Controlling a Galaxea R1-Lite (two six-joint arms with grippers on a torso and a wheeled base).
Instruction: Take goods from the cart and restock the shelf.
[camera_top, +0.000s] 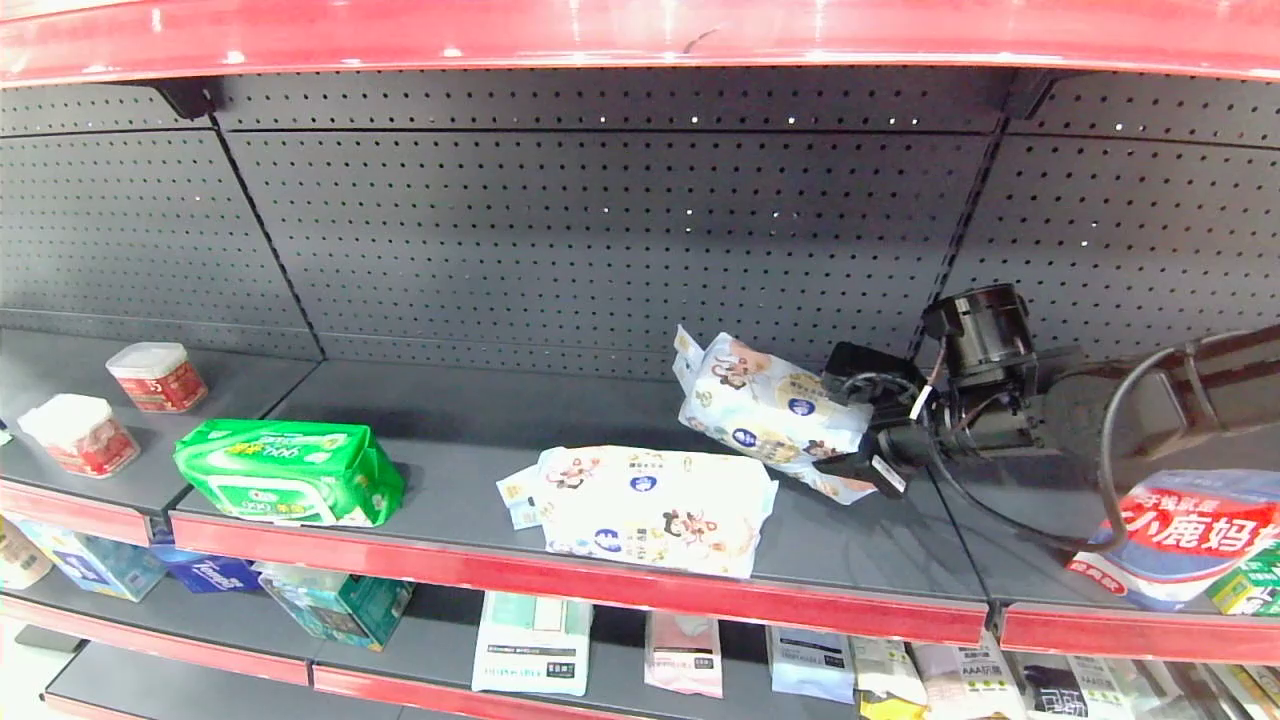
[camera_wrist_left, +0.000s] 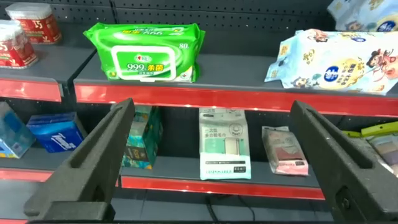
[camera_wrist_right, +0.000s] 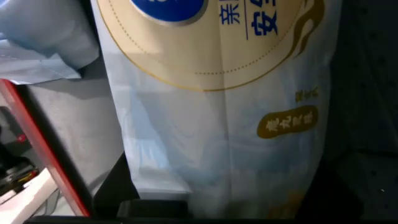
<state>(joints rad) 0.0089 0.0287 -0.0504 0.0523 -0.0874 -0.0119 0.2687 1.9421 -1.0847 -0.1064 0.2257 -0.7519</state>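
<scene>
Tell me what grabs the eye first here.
The right tool clamps one end of a tilted cartoon-print pack toward the back of the grey shelf. A matching pack lies flat at the front edge, and a bright green wipes pack sits further to the robot's left.

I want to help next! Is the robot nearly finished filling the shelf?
Done: a green pack and one white pack lie on the shelf. In hand: the right gripper holds a second white pack, tilted, near the shelf's back. The left gripper is open, empty. Left: release that pack; much shelf is bare, so probably more trips.
</scene>
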